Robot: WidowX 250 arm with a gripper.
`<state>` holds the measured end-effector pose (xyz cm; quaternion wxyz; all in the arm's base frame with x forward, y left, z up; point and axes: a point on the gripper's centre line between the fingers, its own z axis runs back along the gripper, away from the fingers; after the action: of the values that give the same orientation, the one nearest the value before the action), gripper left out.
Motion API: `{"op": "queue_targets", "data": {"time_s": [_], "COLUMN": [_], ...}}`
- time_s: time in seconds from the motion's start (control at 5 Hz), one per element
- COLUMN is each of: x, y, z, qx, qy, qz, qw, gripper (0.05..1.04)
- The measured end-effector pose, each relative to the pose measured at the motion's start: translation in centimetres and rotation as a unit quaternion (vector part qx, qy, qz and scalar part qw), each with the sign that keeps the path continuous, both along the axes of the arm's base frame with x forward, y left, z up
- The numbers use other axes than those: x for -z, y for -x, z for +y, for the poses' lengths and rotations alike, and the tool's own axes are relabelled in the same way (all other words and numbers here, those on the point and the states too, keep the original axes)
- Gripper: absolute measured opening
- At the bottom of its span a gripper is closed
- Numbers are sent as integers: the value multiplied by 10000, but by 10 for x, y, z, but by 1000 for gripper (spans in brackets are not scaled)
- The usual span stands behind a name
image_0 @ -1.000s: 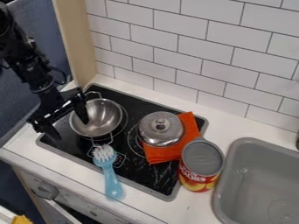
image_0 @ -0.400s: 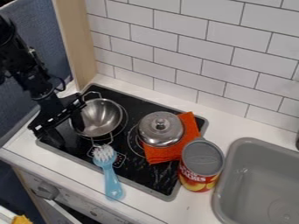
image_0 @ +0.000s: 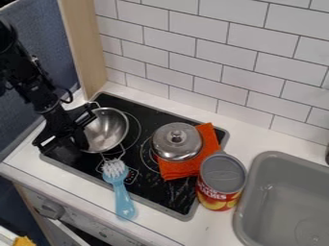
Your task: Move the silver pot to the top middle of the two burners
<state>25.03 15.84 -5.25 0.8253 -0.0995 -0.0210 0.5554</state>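
At the left of the camera view the black gripper (image_0: pixel 78 142) hangs over the cooktop, shut on the left rim of the silver pot (image_0: pixel 110 130). One finger is inside the bowl and the other is outside it, partly hidden by the gripper body. The pot leans slightly over the left burner (image_0: pixel 135 131), whose ring shows on its right. The second burner (image_0: pixel 146 159) lies mostly under a lidded metal pot and an orange cloth.
The lidded pot (image_0: pixel 177 142) rests partly on the orange cloth (image_0: pixel 205 139). A blue brush (image_0: pixel 120 189) crosses the cooktop's front edge (image_0: pixel 154 206). A can (image_0: pixel 221 180) stands between the cooktop and the grey sink (image_0: pixel 283 192). Behind rises a tiled wall (image_0: pixel 212 57).
The gripper's fingers have drawn together on the pot's rim. The silver pot has shifted a little left and tilted, baring more of the burner ring on its right.
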Motion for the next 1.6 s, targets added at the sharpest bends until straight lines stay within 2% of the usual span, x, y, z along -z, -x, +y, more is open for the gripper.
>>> {"op": "queue_targets", "data": {"time_s": [0.2,0.4,0.6,0.8,1.2,1.4,1.6], "x": [-2,-11,-24,-31,-52,-56,-46], "y": [0,-2,-15,-28,-68,-84,-96], "z": [-2,-6,-14,-21,-28,-35,-44], "qx": [-47,-42,-32,-14,-85,-35,10], "qy": [57,72,152,221,296,290,322], "qz": [-27,-124,-361,-477,-916,-1038,-1040], "qw": [10000,9999,9992,9986,9953,9942,9941], "gripper": [83,77,69,64,64,64,64]}}
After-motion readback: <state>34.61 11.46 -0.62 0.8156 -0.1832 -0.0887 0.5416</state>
